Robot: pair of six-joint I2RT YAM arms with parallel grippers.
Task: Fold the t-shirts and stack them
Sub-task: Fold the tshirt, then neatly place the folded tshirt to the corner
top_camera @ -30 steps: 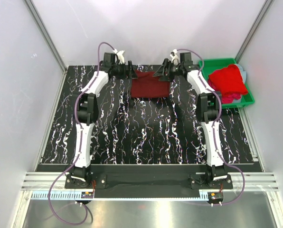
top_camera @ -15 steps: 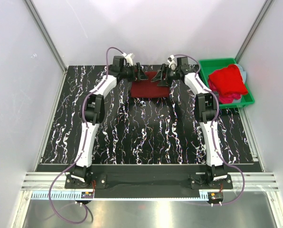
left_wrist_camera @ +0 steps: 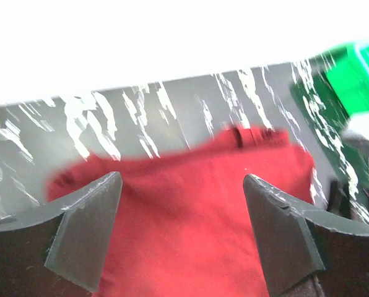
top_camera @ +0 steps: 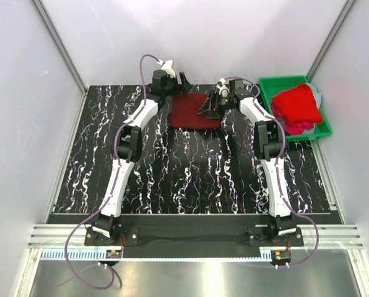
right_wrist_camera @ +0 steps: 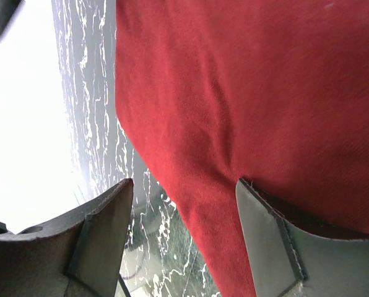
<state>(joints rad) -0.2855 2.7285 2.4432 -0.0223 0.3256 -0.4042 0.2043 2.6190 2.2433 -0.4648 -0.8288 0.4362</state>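
**Item:** maroon t-shirt [top_camera: 194, 112], lying as a folded rectangle at the far middle of the table [top_camera: 172, 167].

**Step (judged):** the fold is being finished or released; stacking is not yet being attempted.

**Next move (judged):** another shirt is being called for. A red t-shirt [top_camera: 298, 104] is waiting in the green bin [top_camera: 268, 86].

**Pose:** both arms are being stretched far forward.
- The left gripper [top_camera: 183, 79] is being held over the shirt's far-left corner, fingers apart and empty.
- The right gripper [top_camera: 208, 106] is being held low at the right edge, fingers apart (cloth beneath, unpinched).
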